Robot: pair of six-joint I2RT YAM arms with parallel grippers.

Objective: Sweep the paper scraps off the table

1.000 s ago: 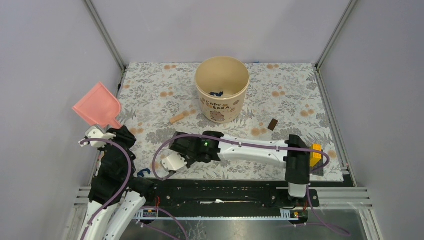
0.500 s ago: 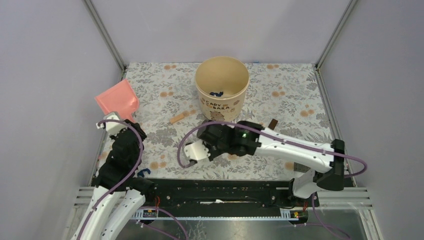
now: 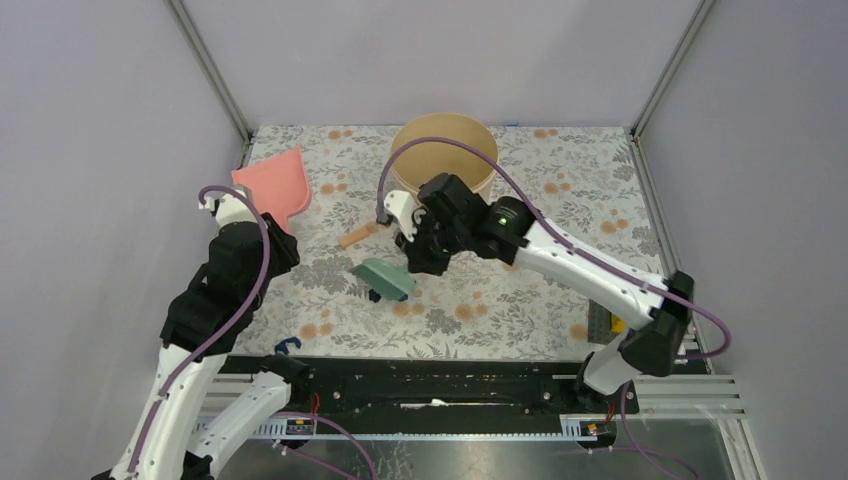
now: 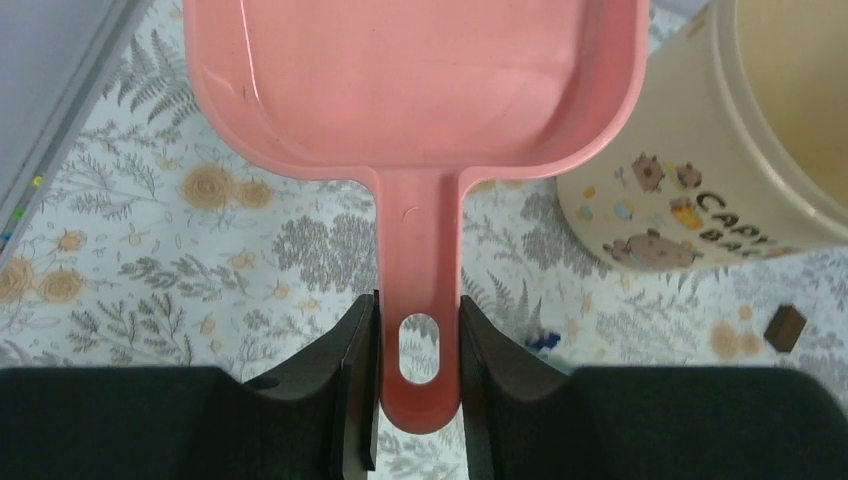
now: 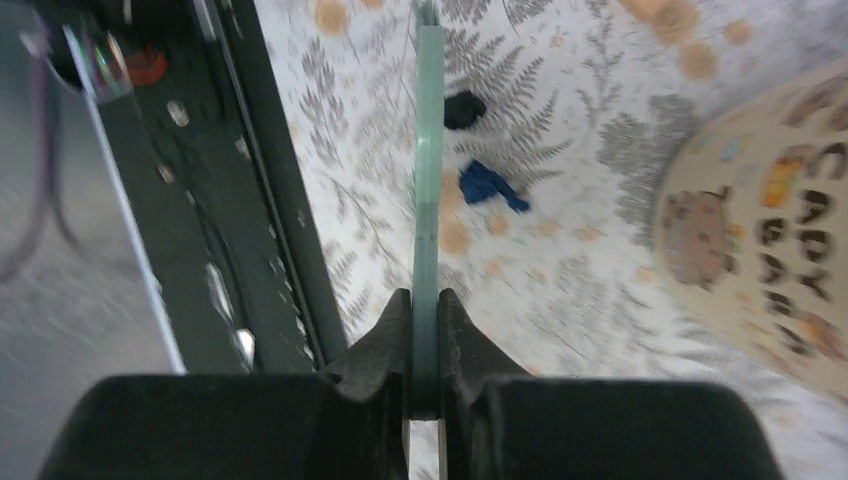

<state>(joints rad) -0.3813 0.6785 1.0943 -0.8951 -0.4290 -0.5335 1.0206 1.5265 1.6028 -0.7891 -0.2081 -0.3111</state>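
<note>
Clamps green brush (image 5: 430, 170) in right gripper (image 5: 425, 350), pink dustpan (image 4: 415, 90) in left gripper (image 4: 418, 395); risks flicking paper scraps (image 5: 487, 185) wide, dustpan off at ten o'clock.

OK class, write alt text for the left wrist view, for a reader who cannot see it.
The left gripper holds a pink dustpan by its handle over the floral table. At right stands a beige bucket with a capybara print; a small brown block lies near it.
</note>
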